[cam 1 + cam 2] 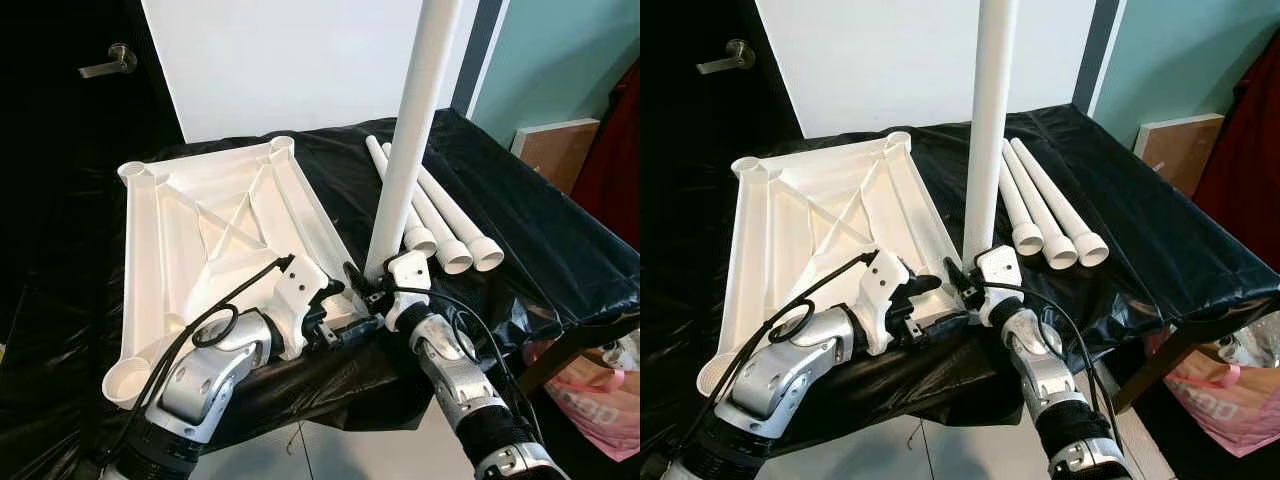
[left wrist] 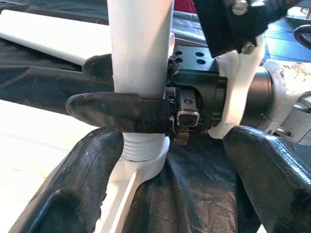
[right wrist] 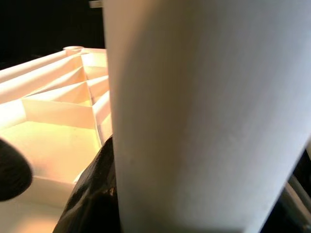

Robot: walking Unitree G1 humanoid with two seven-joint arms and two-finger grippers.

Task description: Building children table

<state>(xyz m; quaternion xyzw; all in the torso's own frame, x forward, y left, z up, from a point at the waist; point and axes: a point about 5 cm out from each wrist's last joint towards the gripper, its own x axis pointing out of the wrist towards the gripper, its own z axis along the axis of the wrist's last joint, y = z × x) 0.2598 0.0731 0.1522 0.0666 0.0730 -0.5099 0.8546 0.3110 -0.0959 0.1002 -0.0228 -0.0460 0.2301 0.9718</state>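
Home room: dark door (image 1: 60,120) with lever handle (image 1: 110,64), white and teal walls, black-draped table (image 1: 560,250), pink bag (image 1: 600,400).

Right hand (image 2: 138,114) clamped near table's edge, left hand (image 1: 335,325) spread alongside, both forearms raised.

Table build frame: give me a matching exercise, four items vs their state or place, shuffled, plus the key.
Column one:
1. upright leg
2. three spare legs
3. tabletop
4. left pincer

Column two:
A. lying upside down, ribs showing, on the black cover
B. lying side by side on the cover, to the right of the tabletop
C. standing in the tabletop's near right corner socket, clamped by the right pincer
D. open, fingers either side of the socket base, gripping nothing

Pairs: 1-C, 2-B, 3-A, 4-D
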